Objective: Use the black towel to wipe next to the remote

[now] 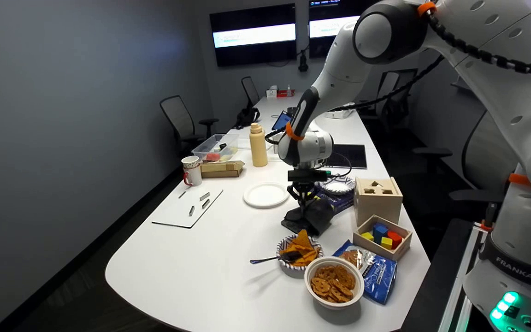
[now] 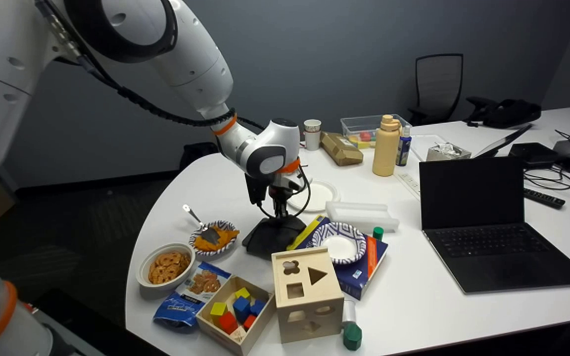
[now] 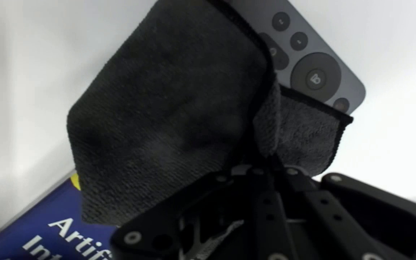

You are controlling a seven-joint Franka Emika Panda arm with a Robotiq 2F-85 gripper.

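The black towel (image 3: 179,90) fills much of the wrist view and hangs in folds from my gripper (image 3: 271,164). The fingers are shut on a pinched fold of it. In both exterior views the towel (image 1: 314,217) (image 2: 272,237) spreads below the gripper (image 1: 303,205) (image 2: 281,213) at table level, between the chip bowl and the blue book. A grey remote (image 3: 314,68) shows in the wrist view at the upper right. The towel covers part of its left side and lower end. I cannot make out this remote in the exterior views.
A blue book (image 2: 359,274) with a patterned plate (image 2: 339,242) lies beside the towel. A chip bowl (image 1: 300,251) with a spoon, a wooden shape box (image 1: 378,200), a block tray (image 1: 383,237) and a white plate (image 1: 266,195) surround it. A black remote (image 2: 544,198) lies behind the laptop (image 2: 473,222).
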